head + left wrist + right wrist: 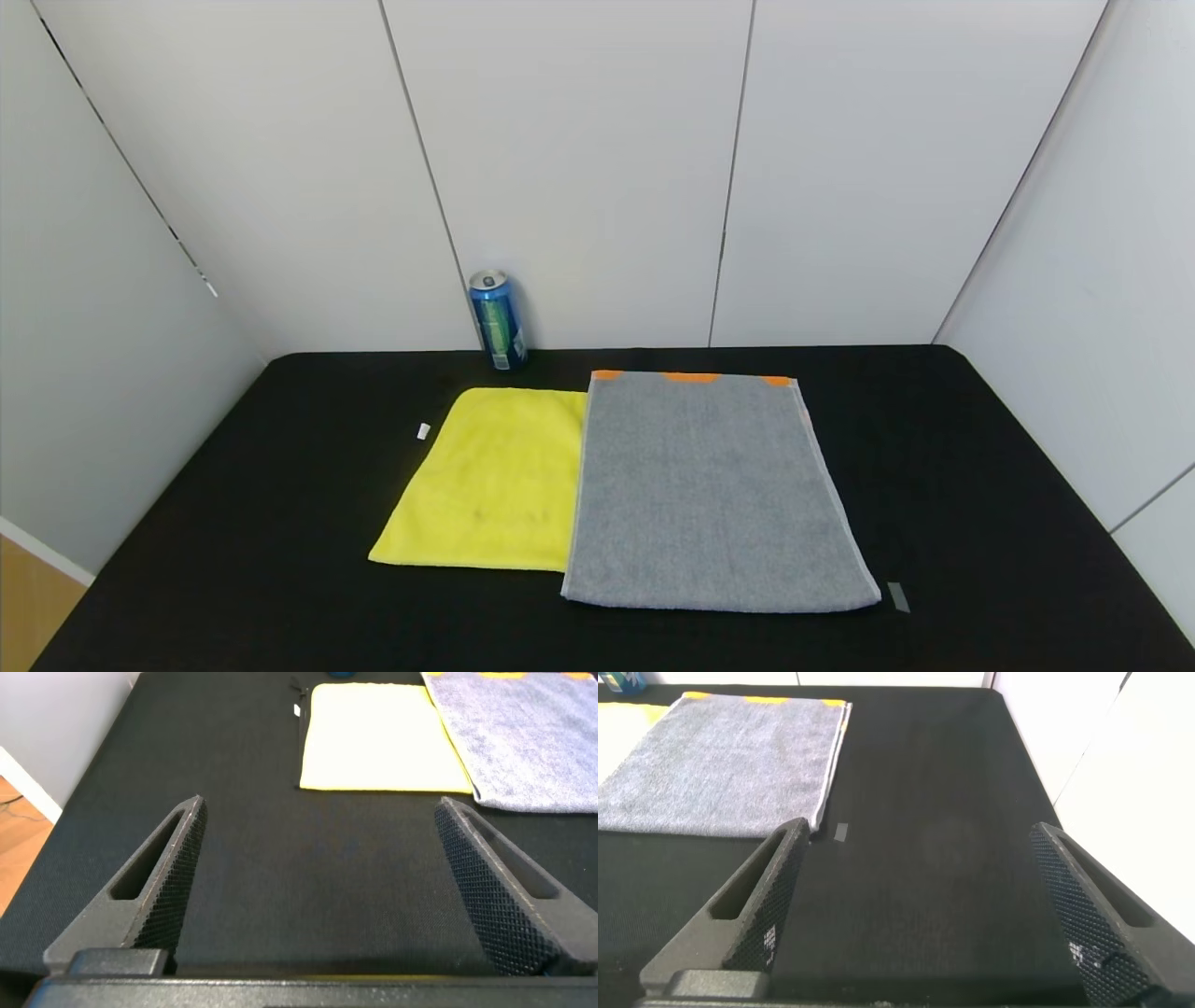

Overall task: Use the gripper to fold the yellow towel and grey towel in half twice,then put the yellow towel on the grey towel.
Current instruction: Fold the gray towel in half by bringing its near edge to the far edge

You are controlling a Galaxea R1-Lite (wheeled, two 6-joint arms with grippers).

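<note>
The yellow towel [495, 481] lies flat on the black table, left of centre. The larger grey towel [709, 495] lies flat beside it on the right, its left edge over the yellow towel's right edge, with its orange band [691, 377] at the far end. Neither arm shows in the head view. In the left wrist view my left gripper [318, 812] hangs open over bare table, short of the yellow towel [378, 737] and grey towel [523, 737]. My right gripper [920, 831] is open too, over bare table beside the grey towel [729, 761]. Nothing is held.
A blue can [498, 320] stands at the back of the table [980, 485] against the white wall. A small white tag [423, 430] lies left of the yellow towel and a grey tape strip [898, 596] near the grey towel's near right corner. White panels enclose three sides.
</note>
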